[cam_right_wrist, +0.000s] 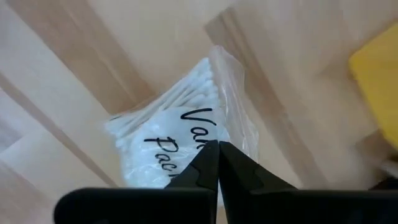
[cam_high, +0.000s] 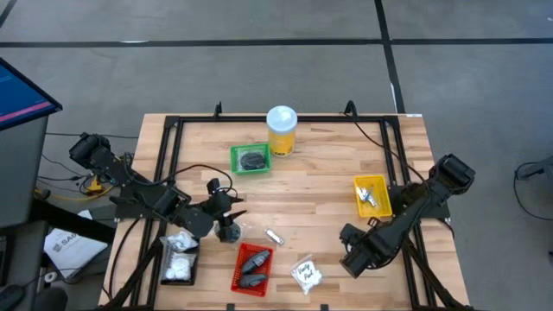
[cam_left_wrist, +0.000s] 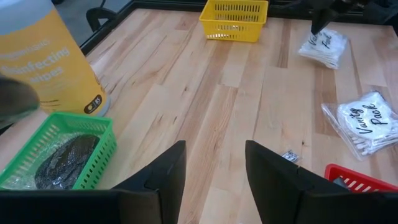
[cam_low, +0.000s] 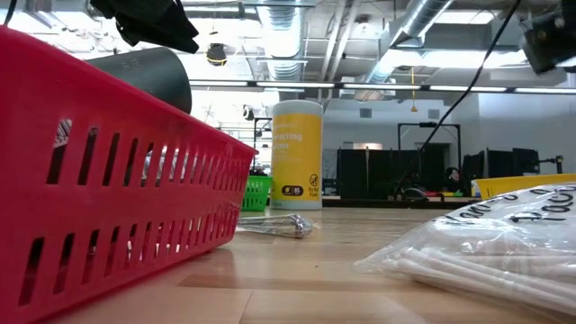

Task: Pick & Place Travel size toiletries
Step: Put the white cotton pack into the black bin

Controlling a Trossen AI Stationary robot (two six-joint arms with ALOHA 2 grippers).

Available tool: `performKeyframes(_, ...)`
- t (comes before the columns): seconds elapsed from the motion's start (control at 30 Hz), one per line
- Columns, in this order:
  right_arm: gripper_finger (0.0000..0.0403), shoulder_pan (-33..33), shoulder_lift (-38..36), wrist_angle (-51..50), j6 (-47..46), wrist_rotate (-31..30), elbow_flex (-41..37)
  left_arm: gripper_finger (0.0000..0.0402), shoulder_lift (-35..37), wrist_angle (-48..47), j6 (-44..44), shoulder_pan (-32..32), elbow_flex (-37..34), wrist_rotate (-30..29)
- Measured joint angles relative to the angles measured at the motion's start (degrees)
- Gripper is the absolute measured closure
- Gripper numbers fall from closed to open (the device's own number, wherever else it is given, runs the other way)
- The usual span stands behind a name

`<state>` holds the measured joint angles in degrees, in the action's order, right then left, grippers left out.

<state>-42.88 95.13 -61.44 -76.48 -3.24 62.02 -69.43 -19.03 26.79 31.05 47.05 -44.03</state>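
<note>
My right gripper [cam_right_wrist: 217, 149] is shut on a white crinkly sachet [cam_right_wrist: 168, 124] printed "Vanity Pack". The left wrist view shows this sachet [cam_left_wrist: 324, 46] below the right gripper [cam_left_wrist: 323, 17]. A second sachet [cam_high: 305, 274] lies flat on the table by the red tray [cam_high: 252, 266], which holds dark items. A thin silvery item [cam_high: 274, 236] lies on the wood. A dark round item [cam_high: 229, 231] stands by the red tray's far end. My left gripper [cam_left_wrist: 214, 174] is open above bare wood, near that dark item. My right gripper pinches the sachet between its two fingertips at its printed face near one edge [cam_right_wrist: 202, 127], coming from above. The sachet hangs below the fingers; whether its lower end touches the table I cannot tell. In the high view the arm hides it.
A green tray [cam_high: 251, 158] with a dark item and a tall yellow jar [cam_high: 282, 130] stand at the far side. A yellow tray [cam_high: 371, 194] holds silvery pieces at the right. A black tray [cam_high: 179, 259] with white sachets sits at the near left. Bare wood lies mid-table.
</note>
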Motion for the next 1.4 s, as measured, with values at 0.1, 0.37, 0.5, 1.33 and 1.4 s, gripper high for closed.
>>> performKeyframes(0.1,0.0403,0.5,0.0,-2.5,1.9,-2.3,2.7,0.0247,0.0,0.0,0.0,0.0,0.0,0.0)
performKeyframes(0.37,0.0403,3.0,0.0,-7.2,7.6,-12.6,9.7,0.0247,0.0,0.8,0.0,0.0,0.0,0.0)
performKeyframes(0.5,0.0403,4.7,0.0,-7.3,11.7,-17.3,12.0,0.0247,0.0,1.4,0.0,0.0,0.0,0.0)
performKeyframes(1.33,0.0403,14.4,0.0,7.7,45.7,-36.1,23.0,0.0247,-4.8,20.5,-12.9,-11.1,0.0,14.2)
performKeyframes(1.4,0.0403,15.3,0.0,9.6,48.1,-36.1,23.0,0.0247,-6.7,22.3,-12.9,-12.2,0.0,15.7)
